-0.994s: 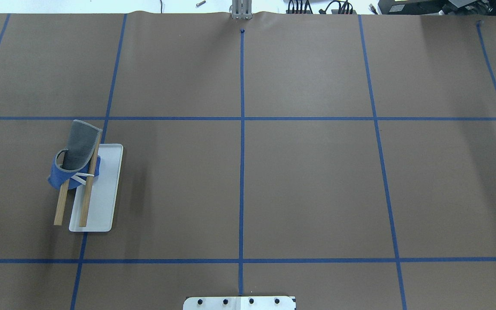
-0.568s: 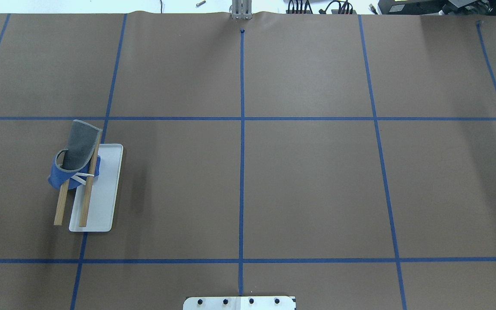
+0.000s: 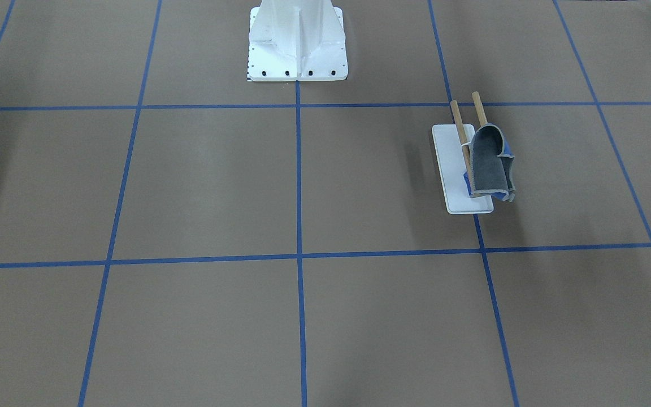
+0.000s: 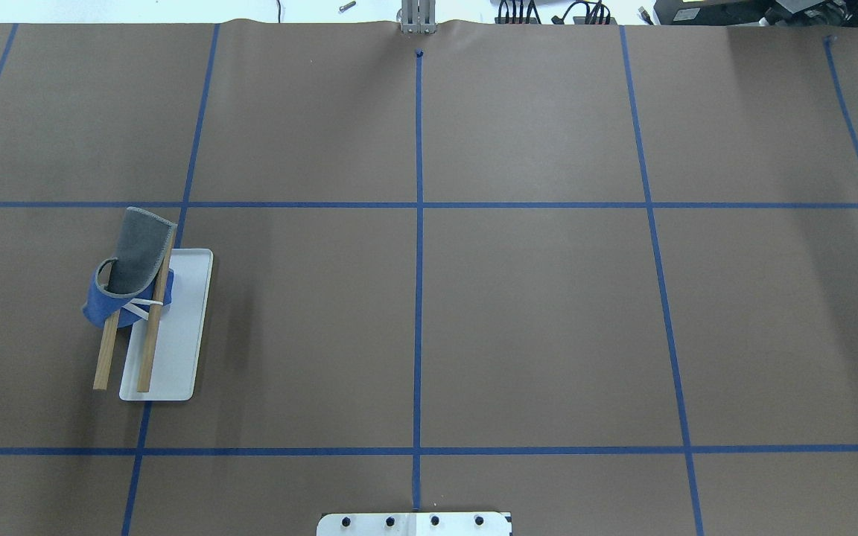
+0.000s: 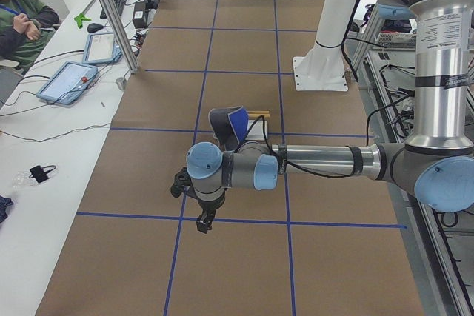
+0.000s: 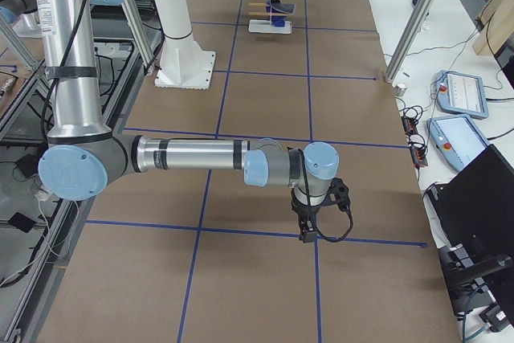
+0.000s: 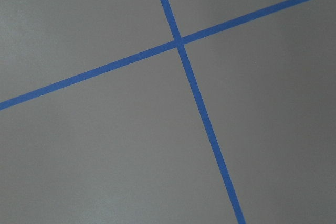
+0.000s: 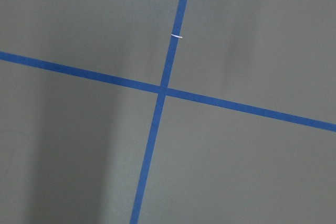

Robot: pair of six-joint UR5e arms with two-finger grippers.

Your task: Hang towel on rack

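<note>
The towel [image 4: 138,249], grey side up with blue underneath, is draped over the far end of the rack's two wooden dowels [image 4: 153,335]. The rack's white base [image 4: 179,342] stands on the table's left side. In the front-facing view the towel [image 3: 486,164] hangs over the dowels beside the base [image 3: 451,164]. My left gripper [image 5: 201,220] shows only in the exterior left view, away from the rack; I cannot tell its state. My right gripper [image 6: 309,234] shows only in the exterior right view, far from the rack [image 6: 273,26]; I cannot tell its state. Both wrist views show only bare table.
Brown table cover with a blue tape grid [image 4: 418,205]. The white bolted pedestal [image 3: 297,39] stands at the robot's side. An operator [image 5: 22,12] and tablets [image 5: 70,79] are beside the table.
</note>
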